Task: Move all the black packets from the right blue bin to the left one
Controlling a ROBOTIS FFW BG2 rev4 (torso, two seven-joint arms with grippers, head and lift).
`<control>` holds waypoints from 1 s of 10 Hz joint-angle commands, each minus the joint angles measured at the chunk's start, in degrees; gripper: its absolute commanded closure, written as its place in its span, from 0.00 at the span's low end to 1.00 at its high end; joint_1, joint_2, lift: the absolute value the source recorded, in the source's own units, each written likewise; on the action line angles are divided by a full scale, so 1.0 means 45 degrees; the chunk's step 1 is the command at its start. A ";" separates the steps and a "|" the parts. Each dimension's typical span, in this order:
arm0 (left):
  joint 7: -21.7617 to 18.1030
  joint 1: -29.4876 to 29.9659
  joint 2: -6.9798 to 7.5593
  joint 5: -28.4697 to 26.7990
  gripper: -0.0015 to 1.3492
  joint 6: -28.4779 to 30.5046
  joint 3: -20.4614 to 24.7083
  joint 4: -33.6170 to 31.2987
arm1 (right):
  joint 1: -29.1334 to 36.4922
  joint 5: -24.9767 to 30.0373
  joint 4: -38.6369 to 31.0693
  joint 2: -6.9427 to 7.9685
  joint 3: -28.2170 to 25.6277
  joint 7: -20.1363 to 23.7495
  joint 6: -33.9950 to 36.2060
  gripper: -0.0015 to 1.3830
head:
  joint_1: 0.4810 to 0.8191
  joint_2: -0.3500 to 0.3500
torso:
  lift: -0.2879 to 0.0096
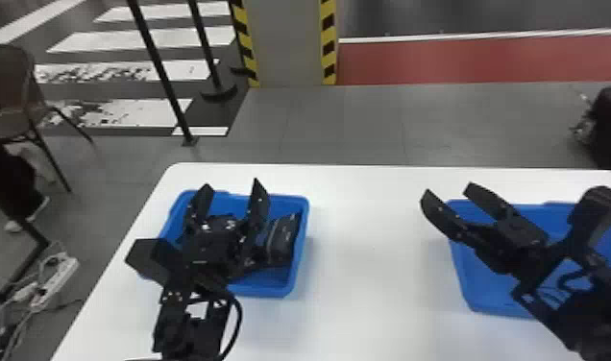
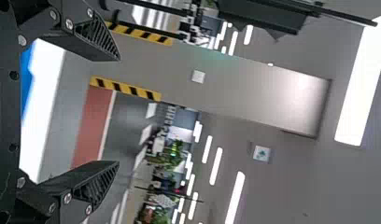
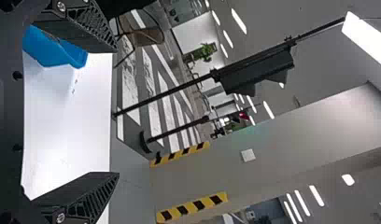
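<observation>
My left gripper is open above the left blue bin; black packets lie in that bin, partly hidden by the arm. My right gripper stands open over the left back part of the right blue bin, whose visible floor is bare blue; the arm covers much of it. In the left wrist view my left gripper has its two fingers wide apart with nothing between them. The right wrist view shows my right gripper equally spread, holding nothing, with the left blue bin beyond.
Both bins stand on a white table, with bare tabletop between them. Behind the table are a striped pillar and black posts. A chair stands at the far left, and a power strip lies beside the table's left edge.
</observation>
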 commanded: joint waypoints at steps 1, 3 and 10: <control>0.0011 0.0151 0.0084 -0.0192 0.13 -0.1385 -0.0271 -0.0148 | 0.1218 0.0896 -0.1372 0.0035 -0.0367 -0.0760 -0.0924 0.06 | 0.63 0.67 | 0.60; 0.0461 0.0995 -0.0170 -0.1755 0.13 -0.2323 0.0237 -0.0585 | 0.3687 0.0955 -0.3560 0.0113 -0.0406 -0.3143 -0.2267 0.06 | 0.63 0.61 | 0.60; 0.0890 0.3151 -0.0282 -0.4431 0.13 0.1052 0.1233 -0.2491 | 0.5999 0.2068 -0.5278 0.0445 -0.0934 -0.5194 -0.1799 0.07 | 0.63 0.58 | 0.60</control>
